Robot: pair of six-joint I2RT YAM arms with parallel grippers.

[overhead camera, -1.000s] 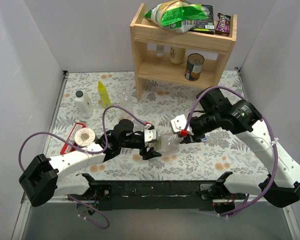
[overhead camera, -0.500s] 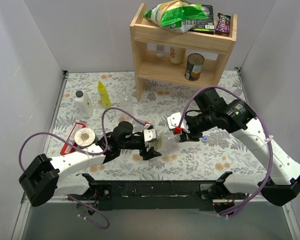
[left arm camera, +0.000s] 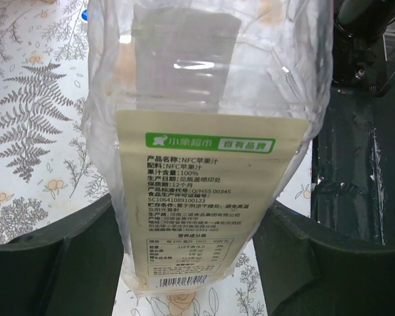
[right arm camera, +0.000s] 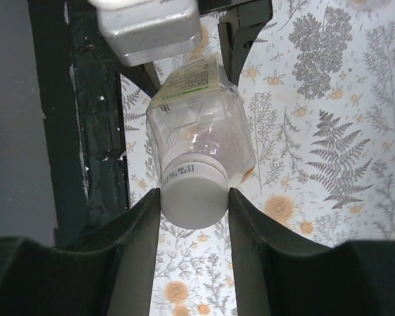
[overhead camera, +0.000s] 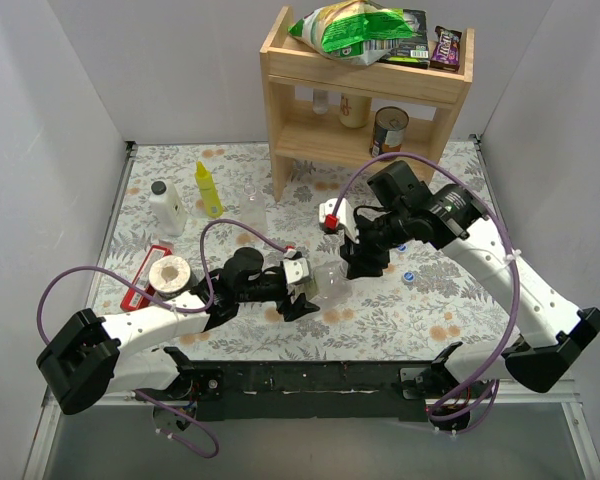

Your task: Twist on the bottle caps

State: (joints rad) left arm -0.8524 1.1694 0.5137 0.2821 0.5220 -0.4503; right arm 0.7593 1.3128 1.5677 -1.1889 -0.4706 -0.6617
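Right gripper has swung round, pinching the white cap to turn it. Left gripper clamps the bottle — I get counter-torque.

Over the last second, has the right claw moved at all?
Yes. The right claw has swung leftward and up-picture, its wrist nearer the wooden shelf, fingers around the white cap.

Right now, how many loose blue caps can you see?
2: blue caps on the table, just right of the right gripper.
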